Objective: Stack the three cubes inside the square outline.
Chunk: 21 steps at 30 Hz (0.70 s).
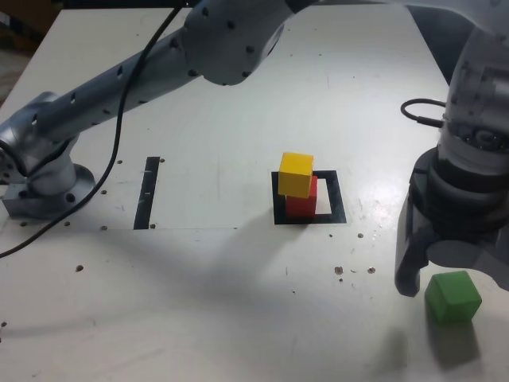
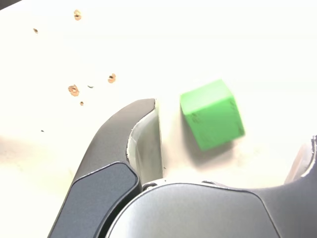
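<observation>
Judging by how things lie, you have two of the three cubes stacked: the yellow cube (image 1: 295, 175) sits on the red cube (image 1: 301, 198), within the square outline (image 1: 339, 196) and toward the exterior view's left side of it. What you have left is the green cube (image 1: 452, 298), which rests on the worktop (image 1: 191, 302) well apart from that pair, beneath your pincer (image 2: 223, 144). Your pincer is spread wide with nothing in its grasp, so picking up that last block and setting it on top of the yellow one both remain.
</observation>
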### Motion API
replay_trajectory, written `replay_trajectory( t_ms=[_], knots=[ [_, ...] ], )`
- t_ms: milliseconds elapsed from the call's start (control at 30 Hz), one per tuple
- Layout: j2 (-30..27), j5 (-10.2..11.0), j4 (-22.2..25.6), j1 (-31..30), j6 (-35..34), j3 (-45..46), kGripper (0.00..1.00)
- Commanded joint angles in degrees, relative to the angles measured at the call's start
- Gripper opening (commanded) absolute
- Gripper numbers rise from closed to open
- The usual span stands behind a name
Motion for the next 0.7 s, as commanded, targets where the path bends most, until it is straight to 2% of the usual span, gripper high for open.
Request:
replay_trajectory(
  t_ms=[0, 300, 500, 667],
  knots=[
    [0.5, -0.1, 0.8, 0.2, -0.4, 0.3, 0.97],
    [4.5, -1.7, 0.5, 0.0, -1.1, -4.6, 0.93],
    [6.2, -1.5, 0.5, 0.3, -1.1, -5.0, 0.89],
    [6.3, -1.0, 0.5, 0.8, -1.3, -4.6, 0.79]
  ],
)
